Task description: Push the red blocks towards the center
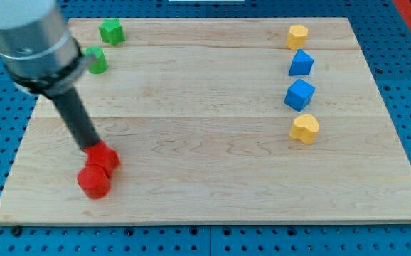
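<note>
Two red blocks sit together near the view's bottom left of the wooden board (212, 178). One red block (104, 156) lies just above and to the right of the other red block (93, 182), and they touch. Their exact shapes are hard to make out. My tip (92, 147) rests at the upper left edge of the upper red block, touching it. The dark rod slants up to the view's top left.
Two green blocks (111, 31) (97, 60) lie at the top left, the second partly behind the arm. On the right, from top to bottom: a yellow block (298, 35), two blue blocks (301, 63) (299, 94), a yellow heart-like block (305, 129).
</note>
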`<state>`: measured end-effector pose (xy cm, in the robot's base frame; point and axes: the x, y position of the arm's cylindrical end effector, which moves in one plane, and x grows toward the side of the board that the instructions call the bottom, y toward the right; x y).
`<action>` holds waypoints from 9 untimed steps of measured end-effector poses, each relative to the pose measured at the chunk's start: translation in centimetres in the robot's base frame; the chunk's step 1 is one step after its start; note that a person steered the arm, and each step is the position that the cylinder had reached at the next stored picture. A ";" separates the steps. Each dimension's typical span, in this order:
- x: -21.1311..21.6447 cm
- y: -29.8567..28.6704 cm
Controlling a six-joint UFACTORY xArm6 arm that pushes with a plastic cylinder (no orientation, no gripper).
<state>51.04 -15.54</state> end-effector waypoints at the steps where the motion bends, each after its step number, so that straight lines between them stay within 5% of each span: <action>1: 1.6 6.2; 2: -1.1 0.2; 4: 8.9 -12.4; 5: 10.8 -8.4; 9: 5.3 4.3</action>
<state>56.33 -11.21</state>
